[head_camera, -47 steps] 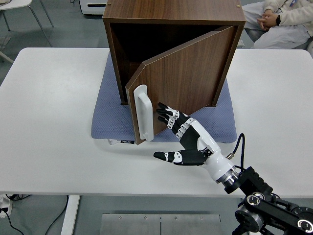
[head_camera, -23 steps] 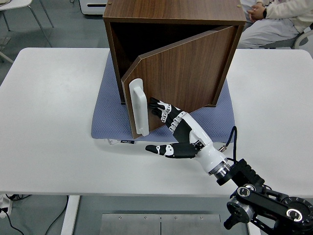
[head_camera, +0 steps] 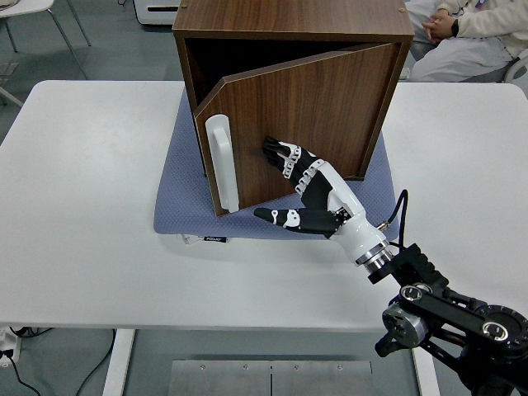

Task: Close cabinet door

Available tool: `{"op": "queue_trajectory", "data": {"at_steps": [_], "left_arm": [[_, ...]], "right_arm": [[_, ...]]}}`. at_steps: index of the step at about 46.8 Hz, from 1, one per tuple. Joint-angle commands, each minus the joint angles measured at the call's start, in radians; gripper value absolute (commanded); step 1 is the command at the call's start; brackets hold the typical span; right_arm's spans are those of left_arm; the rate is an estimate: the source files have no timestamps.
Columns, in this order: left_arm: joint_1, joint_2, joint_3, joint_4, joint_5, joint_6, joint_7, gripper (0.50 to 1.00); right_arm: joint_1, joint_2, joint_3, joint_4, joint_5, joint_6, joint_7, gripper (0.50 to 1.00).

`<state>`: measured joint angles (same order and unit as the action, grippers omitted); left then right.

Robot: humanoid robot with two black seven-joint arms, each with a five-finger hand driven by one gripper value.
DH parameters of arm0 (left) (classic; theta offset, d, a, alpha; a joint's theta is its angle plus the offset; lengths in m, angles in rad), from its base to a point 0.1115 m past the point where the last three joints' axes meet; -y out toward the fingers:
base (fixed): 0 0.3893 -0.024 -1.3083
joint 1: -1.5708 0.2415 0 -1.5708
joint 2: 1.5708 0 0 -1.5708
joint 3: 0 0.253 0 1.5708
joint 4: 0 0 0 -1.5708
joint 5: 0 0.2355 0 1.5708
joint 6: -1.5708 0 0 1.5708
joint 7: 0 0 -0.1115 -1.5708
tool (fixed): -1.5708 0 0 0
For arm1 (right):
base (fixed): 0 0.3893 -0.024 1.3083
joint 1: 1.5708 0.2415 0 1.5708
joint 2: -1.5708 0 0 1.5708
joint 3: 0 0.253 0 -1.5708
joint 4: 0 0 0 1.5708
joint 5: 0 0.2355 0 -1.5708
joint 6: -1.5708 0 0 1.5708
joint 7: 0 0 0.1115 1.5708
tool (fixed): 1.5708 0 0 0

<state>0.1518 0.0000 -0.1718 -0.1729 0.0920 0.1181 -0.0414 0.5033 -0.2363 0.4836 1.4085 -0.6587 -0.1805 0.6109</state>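
One dark brown wooden box cabinet stands on one blue-grey textured mat at the far centre of the white desk. Its single wooden door, hinged at the right, is ajar; the free edge with one white bar handle stands out from the cabinet's left front edge, leaving a narrow dark wedge of opening at top and left. Bare desk surface lies open to the left, right and front of the mat.

The right black-and-white hand holds nothing: fingers extended flat against the door face just right of the handle, thumb spread below. The left hand is out of view.

Compared with one second ago, the door has swung markedly closer to the cabinet, and the hand has advanced with it.

A seated person shows at top right.
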Motion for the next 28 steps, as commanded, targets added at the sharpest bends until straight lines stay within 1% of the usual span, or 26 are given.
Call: {"op": "queue_trajectory", "data": {"at_steps": [1, 28], "left_arm": [[0.000, 0.000, 0.000, 0.000, 0.000, 0.000, 0.000, 1.000], [-0.001, 0.000, 0.000, 0.001, 0.000, 0.000, 0.000, 1.000]], "right_arm": [[0.021, 0.000, -0.002, 0.001, 0.014, -0.004, 0.000, 1.000], [0.106, 0.002, -0.002, -0.003, 0.066, -0.014, 0.000, 1.000]]}}
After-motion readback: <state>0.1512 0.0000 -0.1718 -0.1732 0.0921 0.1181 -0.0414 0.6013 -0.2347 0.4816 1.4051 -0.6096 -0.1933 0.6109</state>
